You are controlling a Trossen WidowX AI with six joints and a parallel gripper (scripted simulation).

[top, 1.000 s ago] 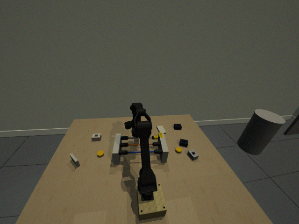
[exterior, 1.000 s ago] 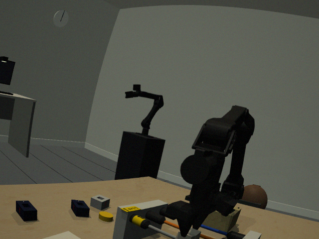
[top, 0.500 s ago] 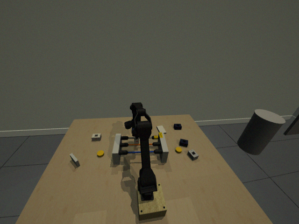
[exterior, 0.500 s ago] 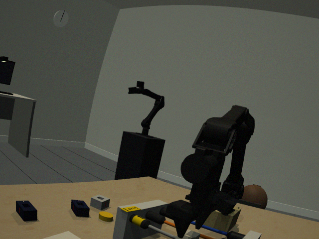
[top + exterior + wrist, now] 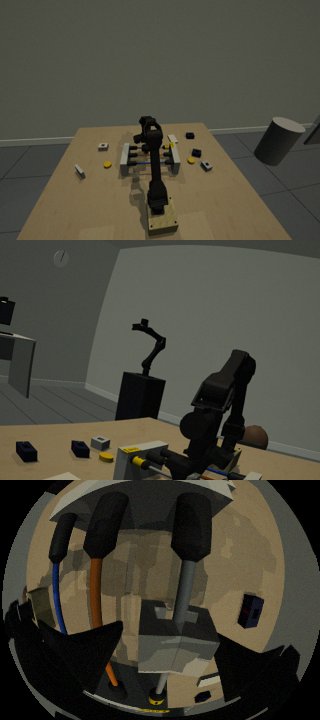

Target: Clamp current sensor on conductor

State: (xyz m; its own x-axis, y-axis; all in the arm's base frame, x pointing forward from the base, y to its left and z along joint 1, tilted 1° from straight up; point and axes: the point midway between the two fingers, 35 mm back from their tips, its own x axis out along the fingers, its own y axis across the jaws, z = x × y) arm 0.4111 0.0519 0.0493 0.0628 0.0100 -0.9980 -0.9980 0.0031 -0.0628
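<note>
The wire rig has two white end blocks with a grey conductor, an orange one and a blue one between them. The grey conductor ends in a yellow sleeve beside the yellow LOAD label. The grey split-core sensor sits around the grey conductor. My gripper is open, its fingers standing apart on either side of the sensor, not pressing it. I cannot make out the sensor's arrow.
Two dark blue blocks, two grey boxes, two yellow discs and two white slabs lie around the rig. A grey cylinder stands off the table to the right.
</note>
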